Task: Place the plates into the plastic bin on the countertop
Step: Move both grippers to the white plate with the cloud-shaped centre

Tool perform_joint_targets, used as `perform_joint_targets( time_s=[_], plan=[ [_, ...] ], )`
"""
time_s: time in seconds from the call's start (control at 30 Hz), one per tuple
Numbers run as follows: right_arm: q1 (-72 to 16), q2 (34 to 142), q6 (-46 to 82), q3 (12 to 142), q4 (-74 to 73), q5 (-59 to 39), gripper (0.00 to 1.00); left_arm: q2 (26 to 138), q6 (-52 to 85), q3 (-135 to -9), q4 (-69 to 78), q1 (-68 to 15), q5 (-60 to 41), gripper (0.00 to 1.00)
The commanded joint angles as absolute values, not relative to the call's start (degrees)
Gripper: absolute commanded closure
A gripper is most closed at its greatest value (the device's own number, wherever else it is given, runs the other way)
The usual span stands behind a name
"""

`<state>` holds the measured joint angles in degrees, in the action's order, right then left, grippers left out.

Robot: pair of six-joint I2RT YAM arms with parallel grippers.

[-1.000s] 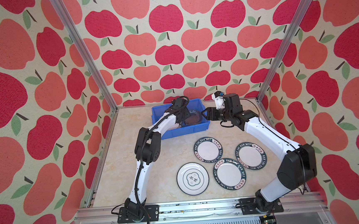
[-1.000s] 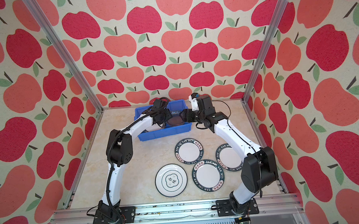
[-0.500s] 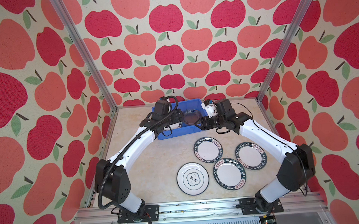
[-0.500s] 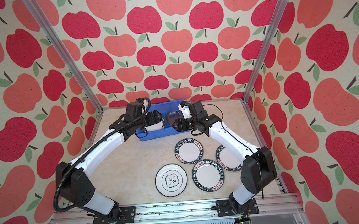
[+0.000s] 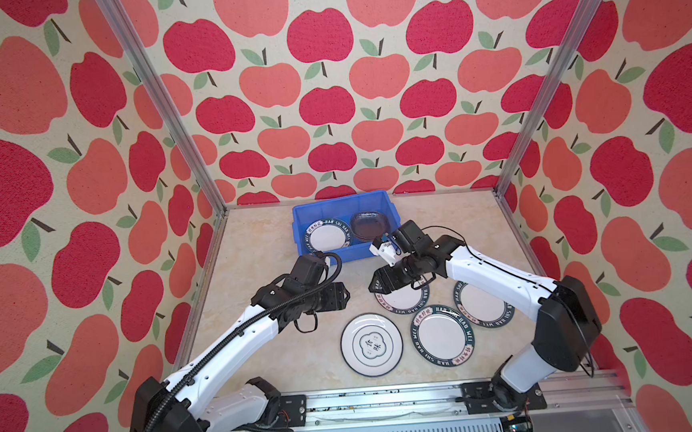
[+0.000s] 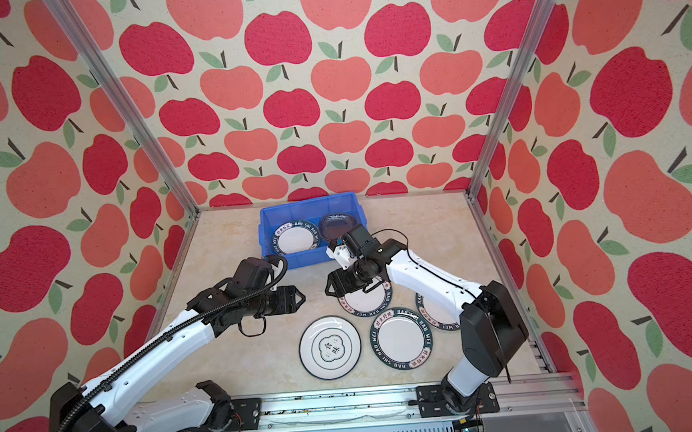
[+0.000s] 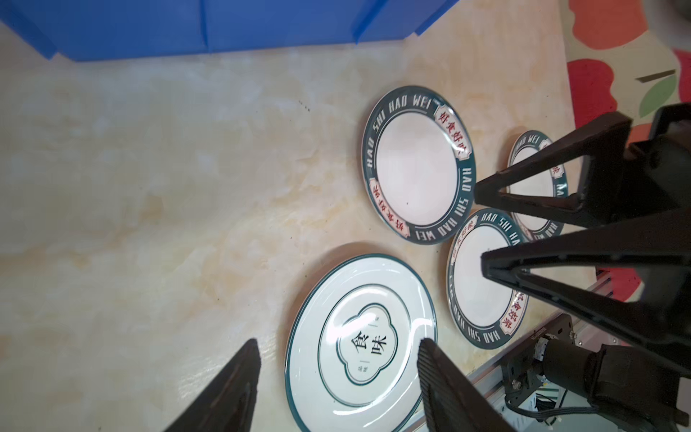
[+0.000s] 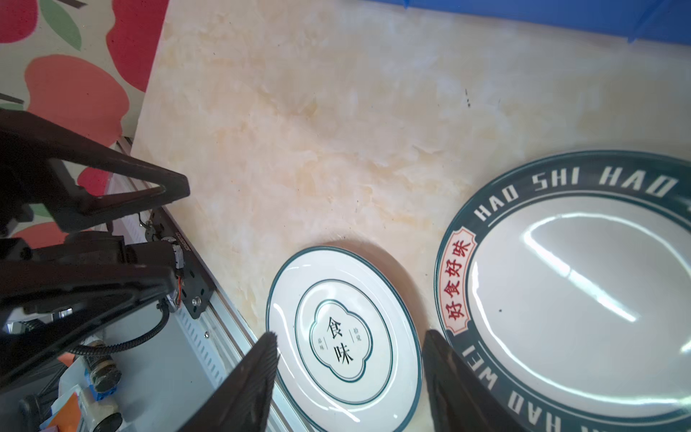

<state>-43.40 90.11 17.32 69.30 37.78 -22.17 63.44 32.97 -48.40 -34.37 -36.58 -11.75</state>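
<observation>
My left gripper (image 5: 343, 297) and right gripper (image 5: 376, 286) apart, empty; emblem plate (image 5: 372, 344) just ahead looks slick, brittle, I'd pinch its rim

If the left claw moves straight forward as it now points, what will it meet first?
Probably the emblem plate, lying just ahead between the left claw's tips in its wrist view. The right claw also faces it closely; depth is unclear.
</observation>
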Motion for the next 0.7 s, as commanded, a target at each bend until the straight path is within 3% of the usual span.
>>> perform_joint_targets(
  time_s=[0.0,0.2,0.67],
  plan=[
    [-43.6,84.4,15.8,64.5,41.1,-26.8,0.35,58.9,35.1,-43.1,-36.6,-37.0,-14.1,0.33],
    [-43.1,80.4,16.3,58.1,39.4,-27.7,0.35,55.1,38.1,-33.4,-29.9,-37.2,-16.5,0.35],
    [-42.5,82.2,16.4,53.0,36.4,-32.3,0.35,59.9,42.1,-21.8,-10.6,-37.9,-21.9,0.48]
  ],
)
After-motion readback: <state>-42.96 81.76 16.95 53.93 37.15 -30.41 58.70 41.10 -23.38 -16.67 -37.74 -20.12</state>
